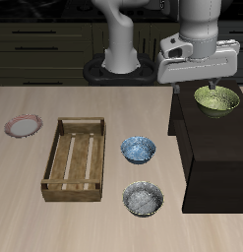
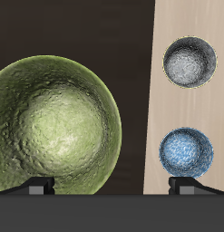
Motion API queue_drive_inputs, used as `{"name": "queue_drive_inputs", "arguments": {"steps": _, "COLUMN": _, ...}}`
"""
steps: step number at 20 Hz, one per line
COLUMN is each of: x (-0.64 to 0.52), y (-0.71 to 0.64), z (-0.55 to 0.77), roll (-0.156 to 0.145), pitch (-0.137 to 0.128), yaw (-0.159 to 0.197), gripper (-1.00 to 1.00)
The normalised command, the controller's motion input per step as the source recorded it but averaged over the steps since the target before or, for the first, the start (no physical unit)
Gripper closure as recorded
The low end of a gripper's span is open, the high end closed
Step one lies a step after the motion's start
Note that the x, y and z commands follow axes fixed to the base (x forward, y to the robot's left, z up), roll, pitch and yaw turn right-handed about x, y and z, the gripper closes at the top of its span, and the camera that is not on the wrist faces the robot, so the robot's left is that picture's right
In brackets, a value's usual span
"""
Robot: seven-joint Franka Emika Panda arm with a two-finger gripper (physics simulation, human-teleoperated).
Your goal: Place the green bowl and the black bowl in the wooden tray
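Three bowls are in view. One, the green bowl [image 1: 217,99], sits on a dark raised block [image 1: 216,157] at the surface's side edge, directly beneath the gripper [image 1: 210,83], whose fingers [image 2: 38,186] spread wide above it, holding nothing. Nearer the front edge, the black bowl [image 1: 144,200] rests beside the wooden tray [image 1: 75,158], with a blue bowl [image 1: 138,150] just behind it.

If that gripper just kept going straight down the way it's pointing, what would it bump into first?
Most likely the green bowl: the gripper hangs just above it, pointing down, and the bowl fills most of the wrist view. The fingers look set to straddle its rim, though the exact gap is unclear.
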Motion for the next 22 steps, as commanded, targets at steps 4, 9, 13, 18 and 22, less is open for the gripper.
{"name": "queue_drive_inputs", "arguments": {"steps": 4, "x": 0.05, "y": 0.05, "z": -0.4, "roll": 0.036, "pitch": 0.042, "yaw": 0.028, "gripper": -1.0}}
{"name": "queue_drive_inputs", "arguments": {"steps": 9, "x": 0.0, "y": -0.03, "z": -0.24, "roll": 0.025, "pitch": 0.019, "yaw": 0.001, "gripper": -1.0}}
{"name": "queue_drive_inputs", "arguments": {"steps": 13, "x": -0.11, "y": 0.16, "z": -0.37, "roll": 0.173, "pitch": 0.032, "yaw": -0.014, "gripper": 1.0}}
{"name": "queue_drive_inputs", "arguments": {"steps": 18, "x": -0.23, "y": 0.11, "z": -0.05, "roll": 0.059, "pitch": -0.012, "yaw": -0.002, "gripper": 1.0}}
{"name": "queue_drive_inputs", "arguments": {"steps": 22, "x": -0.16, "y": 0.06, "z": 0.06, "roll": 0.074, "pitch": -0.016, "yaw": -0.036, "gripper": 1.0}}
